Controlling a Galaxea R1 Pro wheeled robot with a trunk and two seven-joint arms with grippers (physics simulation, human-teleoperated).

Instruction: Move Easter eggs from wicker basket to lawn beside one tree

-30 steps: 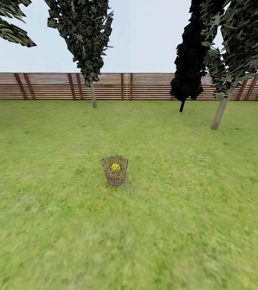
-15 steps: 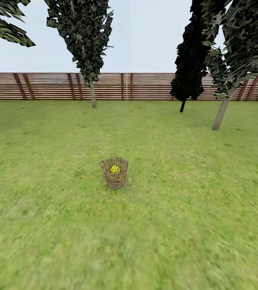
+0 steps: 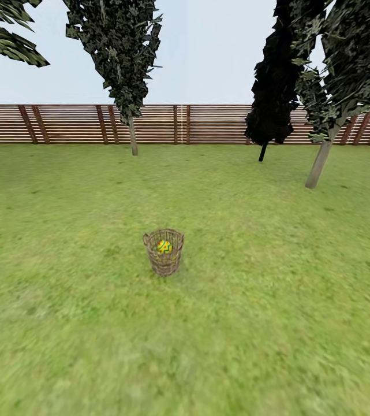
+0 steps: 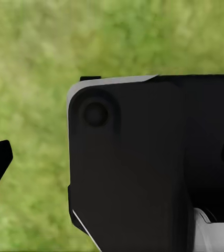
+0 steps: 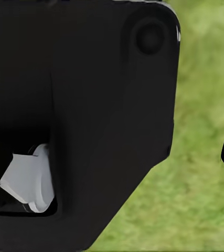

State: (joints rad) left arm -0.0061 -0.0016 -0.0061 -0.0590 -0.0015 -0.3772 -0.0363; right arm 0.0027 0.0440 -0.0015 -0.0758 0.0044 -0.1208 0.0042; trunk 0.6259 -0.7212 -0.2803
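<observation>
- In the left wrist view, a large matte black housing (image 4: 143, 163) with rounded corners, a thin pale grey edge along its top and a round recessed boss near one corner.
- A light grey part (image 4: 214, 233) shows beneath it.
- In the right wrist view, a similar black housing (image 5: 80, 115) with a round boss and a pale grey piece (image 5: 30, 178) set in a recess.

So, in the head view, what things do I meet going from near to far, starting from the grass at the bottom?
lawn → wicker basket holding an egg → tree with the thick pale trunk → fence
</observation>
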